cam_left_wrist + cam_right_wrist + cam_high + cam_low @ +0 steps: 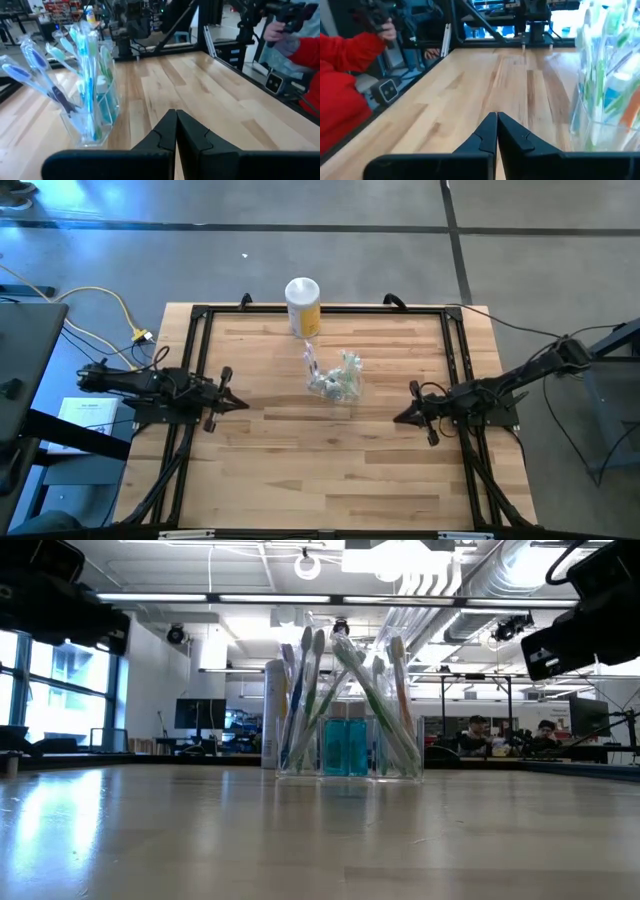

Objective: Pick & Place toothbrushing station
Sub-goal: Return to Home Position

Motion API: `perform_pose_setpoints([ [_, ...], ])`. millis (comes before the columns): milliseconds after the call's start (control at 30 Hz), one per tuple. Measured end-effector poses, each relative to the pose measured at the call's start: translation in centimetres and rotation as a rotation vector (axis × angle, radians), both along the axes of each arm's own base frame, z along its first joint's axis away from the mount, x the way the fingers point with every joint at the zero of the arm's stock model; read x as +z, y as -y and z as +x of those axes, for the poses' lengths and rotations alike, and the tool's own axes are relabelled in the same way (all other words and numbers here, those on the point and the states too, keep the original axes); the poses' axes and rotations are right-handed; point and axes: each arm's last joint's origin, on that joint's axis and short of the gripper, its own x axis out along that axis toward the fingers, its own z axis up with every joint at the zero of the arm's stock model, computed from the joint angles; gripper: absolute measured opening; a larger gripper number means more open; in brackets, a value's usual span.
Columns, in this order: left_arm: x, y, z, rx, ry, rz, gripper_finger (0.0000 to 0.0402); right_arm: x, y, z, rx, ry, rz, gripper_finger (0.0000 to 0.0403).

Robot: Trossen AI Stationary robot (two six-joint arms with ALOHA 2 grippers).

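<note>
The toothbrushing station point(335, 377), a clear plastic holder with several toothbrushes and teal tubes, stands on its base in the middle of the wooden table point(270, 470). It also shows as the holder point(348, 715), the holder point(85, 95) and the holder point(607, 90). My left gripper point(240, 402) is at the table's left edge, shut and holding nothing point(176, 117). My right gripper point(400, 418) is at the right edge, shut and holding nothing point(496, 119). Both point level toward the table's middle, well apart from the station.
A taller yellow canister with a white top point(303, 306) stands behind the station near the table's far edge. A black frame point(320, 310) runs along the table's edges. A person in red point(345, 85) with a hand-held device is beside the table.
</note>
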Motion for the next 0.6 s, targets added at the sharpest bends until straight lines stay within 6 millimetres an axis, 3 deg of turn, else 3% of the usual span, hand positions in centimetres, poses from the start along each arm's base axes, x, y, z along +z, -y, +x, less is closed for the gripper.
perform_pose_setpoints([
  [233,0.3,-0.1,-0.4,0.015,-0.050,0.012,0.0003,0.7,0.1,-1.0,0.083,0.060,-0.031,0.0004],
  [600,0.4,-0.3,-0.4,0.072,-0.037,0.035,0.0003,0.7,1.6,-2.1,-0.007,0.065,-0.069,0.0004],
])
